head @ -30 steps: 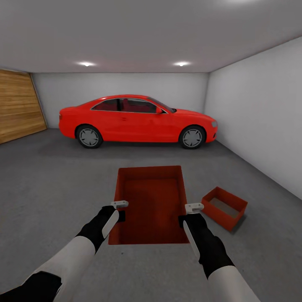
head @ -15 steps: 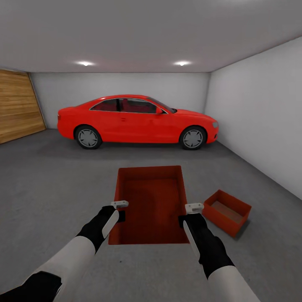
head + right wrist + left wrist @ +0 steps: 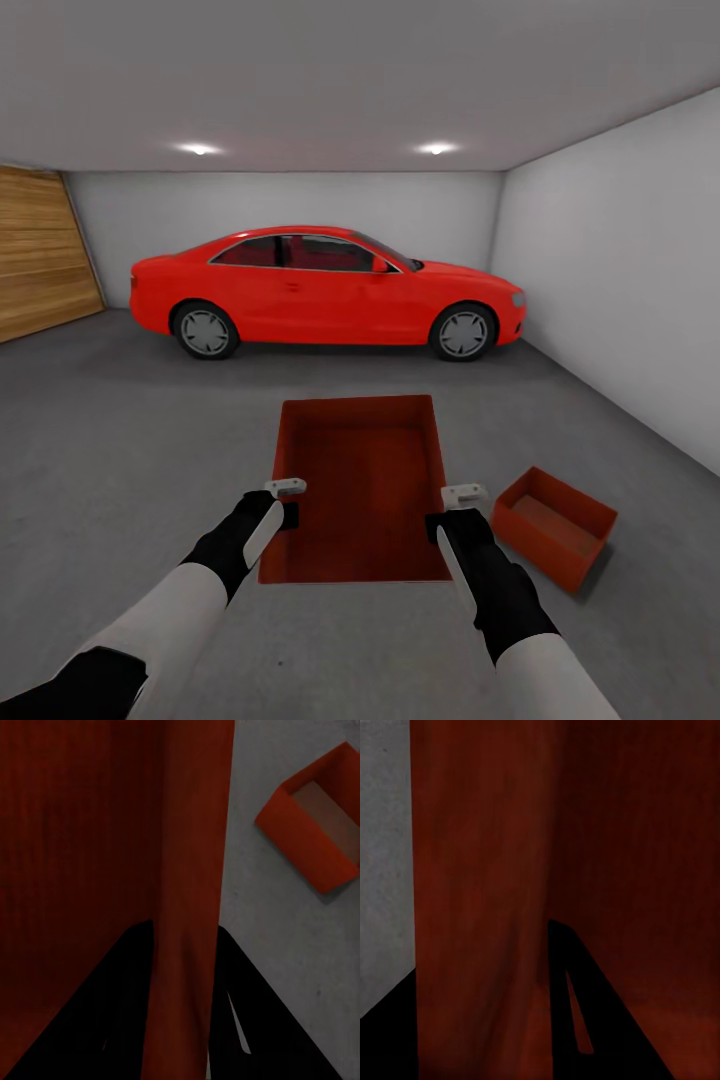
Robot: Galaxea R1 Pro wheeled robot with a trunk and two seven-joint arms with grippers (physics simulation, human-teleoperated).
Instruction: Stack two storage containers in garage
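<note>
Both grippers clamp one bin by its side walls.

The left gripper (image 3: 288, 490) pinches the left wall and the right gripper (image 3: 460, 495) the right wall of the held bin (image 3: 358, 490), apparently carried level above the grey floor (image 3: 120, 450). The second bin (image 3: 553, 522) sits on the floor just right of it; a red car (image 3: 325, 290) is parked beyond.

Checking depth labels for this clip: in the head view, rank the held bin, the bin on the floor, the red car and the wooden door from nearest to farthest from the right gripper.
1. Held bin: its right wall sits in the right gripper.
2. Bin on the floor: just to the right.
3. Red car: ahead, across the garage.
4. Wooden door: far left; roughly as far as the car, too close to call.
</note>
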